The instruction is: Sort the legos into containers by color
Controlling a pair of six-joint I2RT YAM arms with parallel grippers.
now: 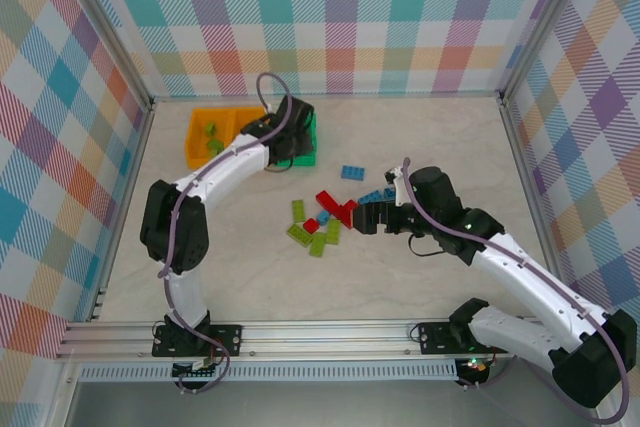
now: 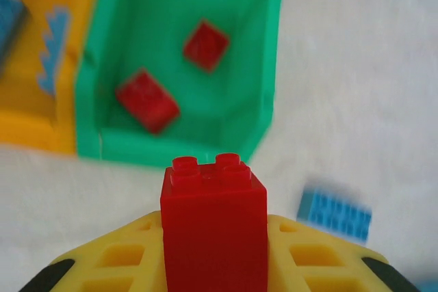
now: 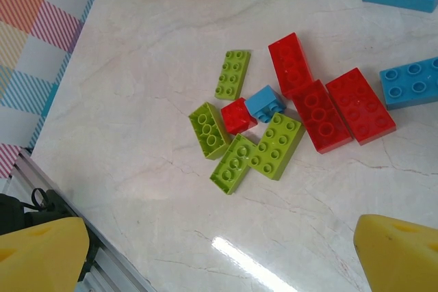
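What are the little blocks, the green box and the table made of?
The blocks look like hard plastic: smooth and bright, with molded round studs. The green box looks like plastic too, with thin, even, slightly shiny walls. The table could be polished stone or marble-print laminate. It is pale, has thin veins and shows a bright glare streak.

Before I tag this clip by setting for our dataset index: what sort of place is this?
Most likely a lab robot test cell, not a home. Plaid panels wall in a marble-look tabletop. A left arm and a right arm are bolted to an aluminium rail. Legos and containers are set out.
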